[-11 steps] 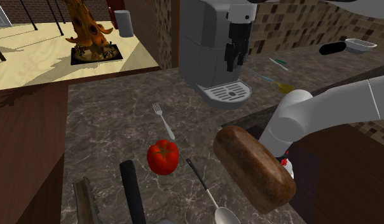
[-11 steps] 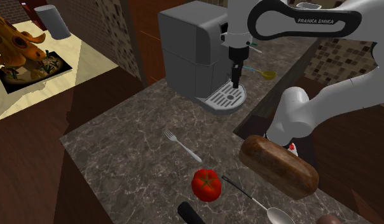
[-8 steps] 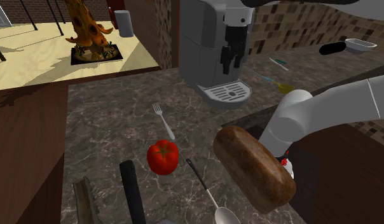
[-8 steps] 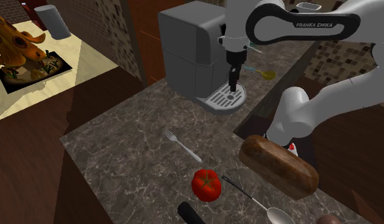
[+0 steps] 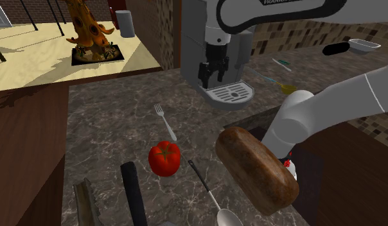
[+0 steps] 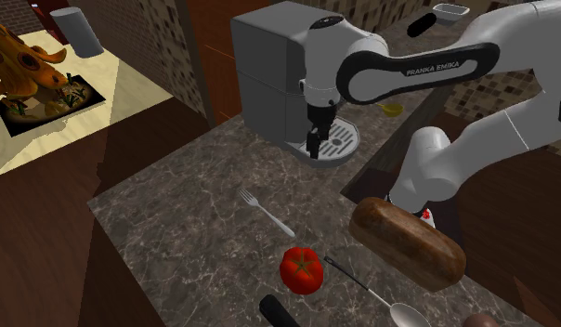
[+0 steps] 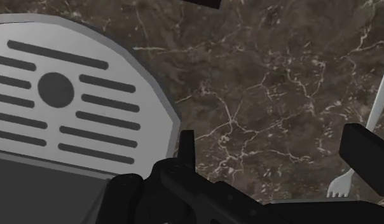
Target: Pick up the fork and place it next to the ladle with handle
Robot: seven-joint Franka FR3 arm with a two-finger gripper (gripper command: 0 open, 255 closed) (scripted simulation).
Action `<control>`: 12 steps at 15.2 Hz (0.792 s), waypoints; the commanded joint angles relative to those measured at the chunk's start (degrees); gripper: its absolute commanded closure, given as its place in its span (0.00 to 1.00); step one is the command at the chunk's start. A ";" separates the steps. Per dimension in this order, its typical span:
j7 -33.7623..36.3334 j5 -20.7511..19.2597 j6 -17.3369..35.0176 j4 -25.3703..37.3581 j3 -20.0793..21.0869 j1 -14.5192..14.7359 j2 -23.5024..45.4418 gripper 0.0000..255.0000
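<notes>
Lower now, the pincer (image 5: 209, 72) gapes apart; the slim pale-grey fork (image 5: 165, 122) lies flat on the veined counter (image 5: 109, 128).

Fork (image 5: 165, 122) near tomato (image 5: 164, 158) (on countertop (image 5: 109, 128))

The counter (image 5: 103, 122) is veined white on dark brown between the black fingers (image 7: 365, 156). A pale grey fork (image 7: 341, 185) is seen beside one finger. A grey tray (image 7: 63, 102), slotted darker, is seen beside the other.

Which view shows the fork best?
Second exterior view: the fork lies whole on the counter, clear of the tomato. The shoulder view also shows it whole, its handle ending near the tomato. In the wrist view one of the jaws crosses it.
</notes>
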 commanded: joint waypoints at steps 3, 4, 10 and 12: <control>6.69 2.18 8.34 -0.71 4.50 0.47 5.34 0.00; 8.32 2.48 10.34 -0.53 5.57 0.50 6.98 0.00; 18.69 2.03 21.63 2.57 11.80 -0.21 18.40 0.00; 22.55 0.77 24.97 4.36 13.71 -0.72 22.68 0.00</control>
